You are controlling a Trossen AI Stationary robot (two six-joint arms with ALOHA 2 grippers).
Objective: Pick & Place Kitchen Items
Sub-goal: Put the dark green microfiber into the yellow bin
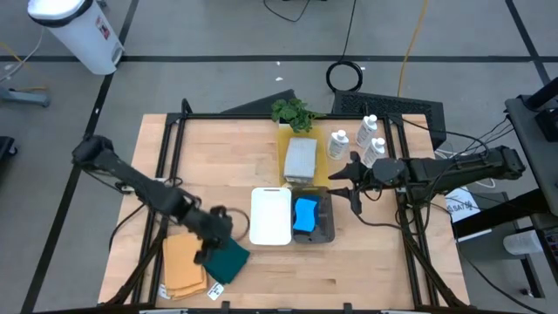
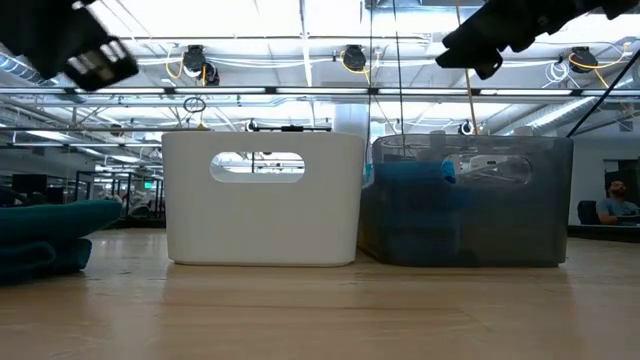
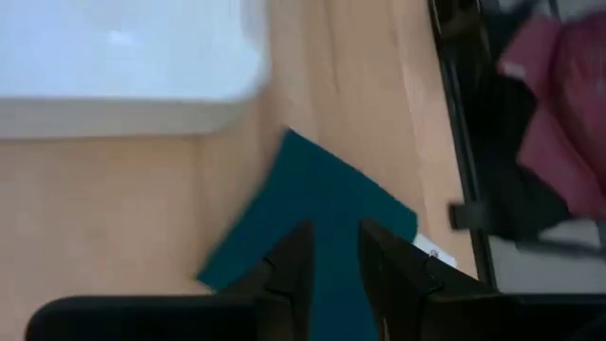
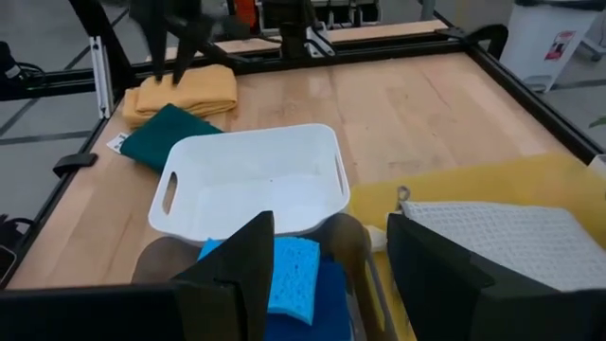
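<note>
Table is pale wood planks w/ visible grain, satin-ish finish. White bin looks like smooth plastic, bit glossy; the grey bin next to it is smoky see-thru plastic. Blue sponges look porous, matt. Dark green cloth and orange-tan cloths are soft matt fabric, grey cloth has a waffle-type weave. Frame rails look like black matt metal.

Blue sponges: bright blue, stacked inside the dark translucent bin, right of the white bin.
Grey cloth: folded rectangle, waffle-textured, lying flat on a yellow mat near the table's far edge.
Dark green cloth: folded, flat on the wood near the front-left.
Orange-tan cloths: folded stack just left of the green one, touching it.
White bottles: three, capped, upright, right of the grey cloth.
</note>
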